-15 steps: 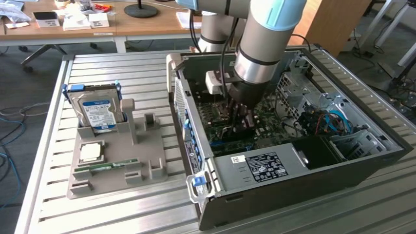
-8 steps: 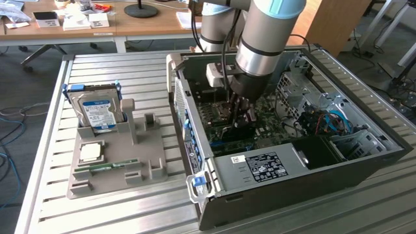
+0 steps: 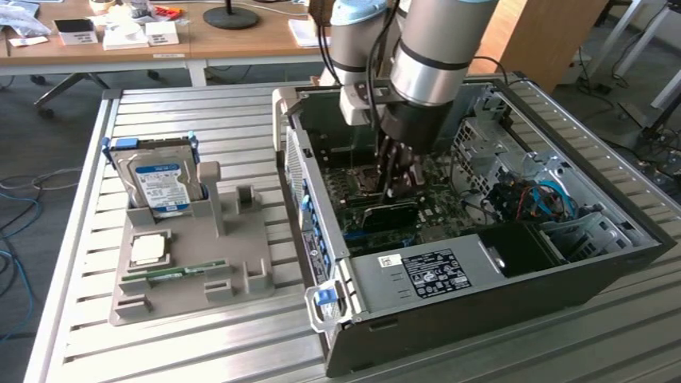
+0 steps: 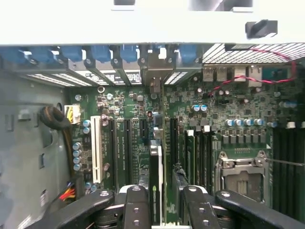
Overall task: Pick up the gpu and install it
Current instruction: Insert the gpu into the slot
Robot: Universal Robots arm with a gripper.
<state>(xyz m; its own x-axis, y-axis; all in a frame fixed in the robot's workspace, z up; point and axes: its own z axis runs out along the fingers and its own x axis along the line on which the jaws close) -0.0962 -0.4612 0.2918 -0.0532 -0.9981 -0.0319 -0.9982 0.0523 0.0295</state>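
The pincer (image 3: 399, 190) is reaching down into the open computer box (image 3: 596, 263), and its fingers are part open around the card's top edge. The card is standing on its edge over the green board (image 3: 447, 211). The gray tray (image 3: 191, 267) beside the box is holding a silver drive (image 3: 159, 185).

From the wrist, the pincer (image 4: 163, 200) has the thin dark card (image 4: 155, 183) between its open fingers (image 4: 136, 205), with a gap. The card is lined up with the long slots (image 4: 127, 143). So the picking up is done. I think the card is not pushed all the way in yet.
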